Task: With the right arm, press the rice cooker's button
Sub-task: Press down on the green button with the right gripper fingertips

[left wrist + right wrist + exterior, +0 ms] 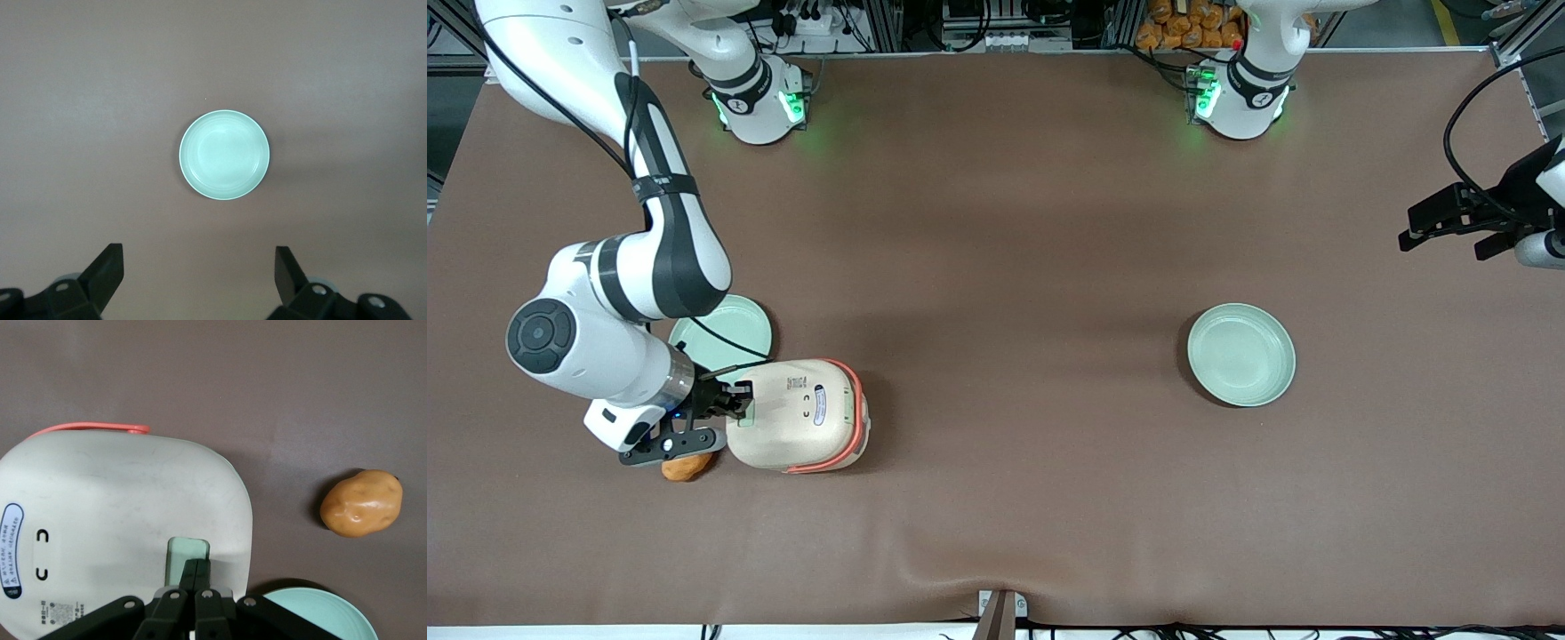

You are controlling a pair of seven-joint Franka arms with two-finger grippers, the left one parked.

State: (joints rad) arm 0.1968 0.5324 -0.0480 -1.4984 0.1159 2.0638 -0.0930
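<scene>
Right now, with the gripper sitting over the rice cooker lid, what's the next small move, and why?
Probably press straight down a little. The gripper, fingers shut, has its tips at the edge of the button on the rice cooker, but the views cannot confirm it is pushed in.

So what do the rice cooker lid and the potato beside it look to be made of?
Rice cooker lid: likely matte cream plastic, smooth, with printed labels. Potato: probably a plastic or rubber replica, given its even glossy highlights. The gripper, fingers shut, sits on the button.
</scene>
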